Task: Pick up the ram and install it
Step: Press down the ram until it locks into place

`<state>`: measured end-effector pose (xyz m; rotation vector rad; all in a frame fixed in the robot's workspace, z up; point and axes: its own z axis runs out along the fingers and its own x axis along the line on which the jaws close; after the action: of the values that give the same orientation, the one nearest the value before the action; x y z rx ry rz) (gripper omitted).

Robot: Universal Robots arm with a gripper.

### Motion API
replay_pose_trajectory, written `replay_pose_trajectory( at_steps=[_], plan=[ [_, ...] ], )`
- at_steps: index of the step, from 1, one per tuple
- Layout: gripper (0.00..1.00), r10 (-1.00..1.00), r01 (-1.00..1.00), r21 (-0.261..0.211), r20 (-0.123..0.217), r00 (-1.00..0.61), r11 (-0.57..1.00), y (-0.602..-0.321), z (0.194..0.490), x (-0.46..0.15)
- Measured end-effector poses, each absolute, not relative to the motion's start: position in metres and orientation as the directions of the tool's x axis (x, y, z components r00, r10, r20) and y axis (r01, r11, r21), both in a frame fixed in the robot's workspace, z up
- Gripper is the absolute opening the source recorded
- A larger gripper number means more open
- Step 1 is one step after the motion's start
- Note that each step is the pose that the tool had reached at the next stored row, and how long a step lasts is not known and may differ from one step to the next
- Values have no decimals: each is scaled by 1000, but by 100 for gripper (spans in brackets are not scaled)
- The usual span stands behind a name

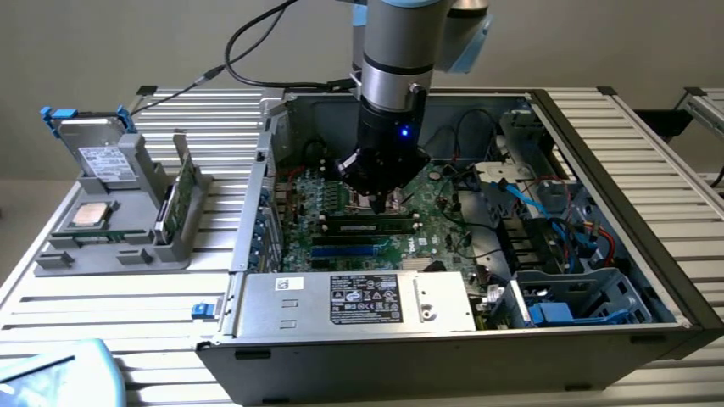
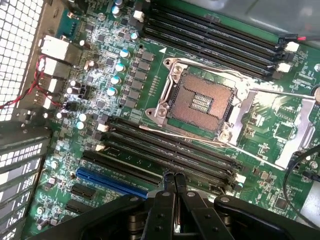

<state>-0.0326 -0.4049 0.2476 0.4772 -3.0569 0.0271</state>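
Note:
My gripper [image 1: 379, 203] hangs low inside the open computer case [image 1: 667, 280], over the motherboard [image 1: 436, 216]. Its two black fingers are shut together with nothing between them. In the wrist view the gripper [image 2: 174, 176] sits just above the bank of long black memory slots [image 2: 165, 150], beside the open processor socket [image 2: 200, 100]. A thin dark-green stick that looks like the ram [image 1: 169, 208] stands on edge in the grey holder [image 1: 114, 254] at the exterior view's left, well away from the gripper. A long dark strip with a pale label [image 1: 364, 225] lies along the slots below the gripper; I cannot tell whether it is a seated stick.
The holder also carries a square silver chip [image 1: 91, 214] and a boxy silver drive [image 1: 104, 158]. A silver power supply [image 1: 356, 298] fills the case's near side. Blue and red cables [image 1: 565, 229] and a drive cage [image 1: 577, 305] crowd the exterior view's right. A blue expansion slot [image 2: 110, 182] runs beside the memory slots.

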Motion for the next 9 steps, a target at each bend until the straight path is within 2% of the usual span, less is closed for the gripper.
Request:
replay_pose_trajectory(
  at_steps=[9],
  plan=[
    [10,-195,-196,-27,50,-980,980,-405,247,-33]
  ],
)
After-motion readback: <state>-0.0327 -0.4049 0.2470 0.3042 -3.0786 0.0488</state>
